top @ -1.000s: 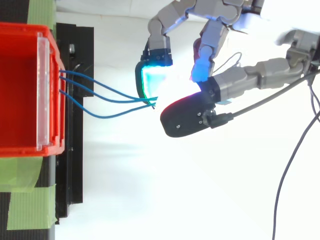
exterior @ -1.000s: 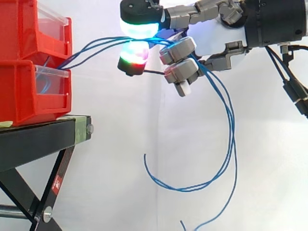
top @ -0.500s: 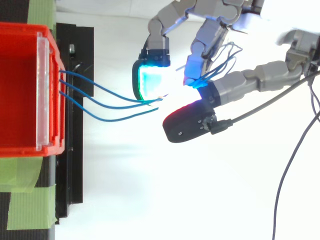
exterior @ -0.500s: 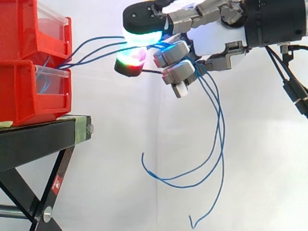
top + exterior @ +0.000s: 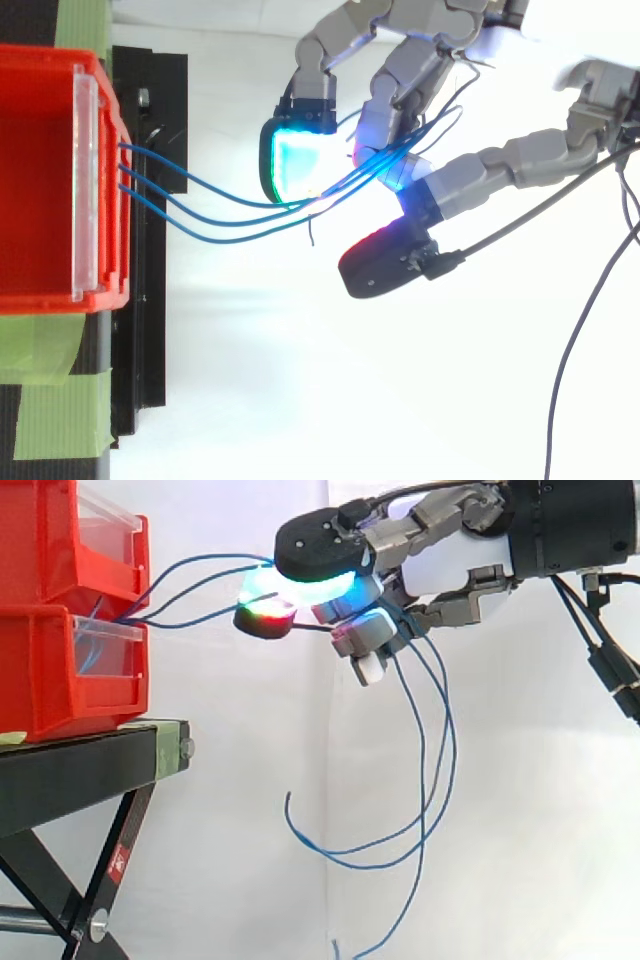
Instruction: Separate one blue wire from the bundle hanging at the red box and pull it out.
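Separation looked unfinished to me: the robot hand (image 5: 450,565) was curled around all three blue wires (image 5: 205,215) right of the red box (image 5: 50,680), their left ends in the box and tails hanging below, so singling one out and pulling remained.

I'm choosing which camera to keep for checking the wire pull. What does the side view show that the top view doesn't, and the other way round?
Side view: the blue wires hanging in long loose loops below the hand, and two red bins stacked on the black stand. Top view: three wires fanned side by side from the bin's front to the hand, and the top bin's open inside. Both: the hand, its fingers curled round the wires, just off the bins.
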Robot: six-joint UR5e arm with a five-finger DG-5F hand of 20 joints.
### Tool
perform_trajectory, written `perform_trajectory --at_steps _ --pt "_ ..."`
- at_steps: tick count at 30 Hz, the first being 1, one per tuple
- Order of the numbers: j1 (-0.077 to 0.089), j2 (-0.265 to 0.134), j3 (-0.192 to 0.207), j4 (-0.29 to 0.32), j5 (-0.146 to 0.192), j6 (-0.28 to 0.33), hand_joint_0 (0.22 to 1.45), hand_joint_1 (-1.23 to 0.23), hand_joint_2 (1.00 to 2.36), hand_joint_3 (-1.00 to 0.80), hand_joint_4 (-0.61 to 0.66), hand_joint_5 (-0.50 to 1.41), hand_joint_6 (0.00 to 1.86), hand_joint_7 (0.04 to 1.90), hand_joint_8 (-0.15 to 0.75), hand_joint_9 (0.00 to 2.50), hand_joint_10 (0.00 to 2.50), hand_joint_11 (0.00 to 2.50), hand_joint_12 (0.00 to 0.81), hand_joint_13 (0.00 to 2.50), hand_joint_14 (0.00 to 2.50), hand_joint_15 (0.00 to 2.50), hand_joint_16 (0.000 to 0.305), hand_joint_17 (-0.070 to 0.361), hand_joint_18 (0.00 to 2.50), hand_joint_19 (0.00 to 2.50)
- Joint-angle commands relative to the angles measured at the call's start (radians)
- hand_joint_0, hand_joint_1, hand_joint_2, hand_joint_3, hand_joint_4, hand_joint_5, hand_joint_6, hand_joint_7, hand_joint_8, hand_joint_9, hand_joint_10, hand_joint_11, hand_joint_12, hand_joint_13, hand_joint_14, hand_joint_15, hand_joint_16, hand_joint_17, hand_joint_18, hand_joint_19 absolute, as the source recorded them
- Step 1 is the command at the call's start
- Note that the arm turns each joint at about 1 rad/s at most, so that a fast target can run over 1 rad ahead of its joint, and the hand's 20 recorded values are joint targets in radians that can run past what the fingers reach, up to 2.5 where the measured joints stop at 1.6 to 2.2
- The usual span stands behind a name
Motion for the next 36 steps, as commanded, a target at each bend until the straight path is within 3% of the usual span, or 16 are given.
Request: perform_trajectory --at_steps 1,12,22,36 --pt "0.0 0.0 0.0 -0.001 0.0 0.0 0.62 -1.01 1.0 -0.5 0.17 -0.23 0.95 0.87 0.287 0.97 0.56 1.59 0.427 1.24 0.02 1.37 0.053 0.119 1.07 0.69" --pt "0.0 0.0 0.0 0.001 0.0 0.0 0.53 -0.69 1.0 -0.5 0.15 -0.17 0.9 0.91 0.309 1.25 0.35 1.71 0.443 1.38 0.01 1.39 0.056 0.127 1.15 0.78" --pt "0.0 0.0 0.0 0.003 -0.001 -0.001 0.55 -0.68 1.0 -0.48 0.14 -0.15 0.88 0.96 0.297 1.34 0.17 1.8 0.427 1.41 0.01 1.39 0.055 0.123 1.16 0.78" --pt "0.0 0.0 0.0 0.001 0.0 0.0 0.58 -0.75 1.02 -0.24 0.07 -0.12 0.91 1.05 0.291 1.46 0.09 1.89 0.416 1.42 0.02 1.41 0.051 0.115 1.18 0.79"
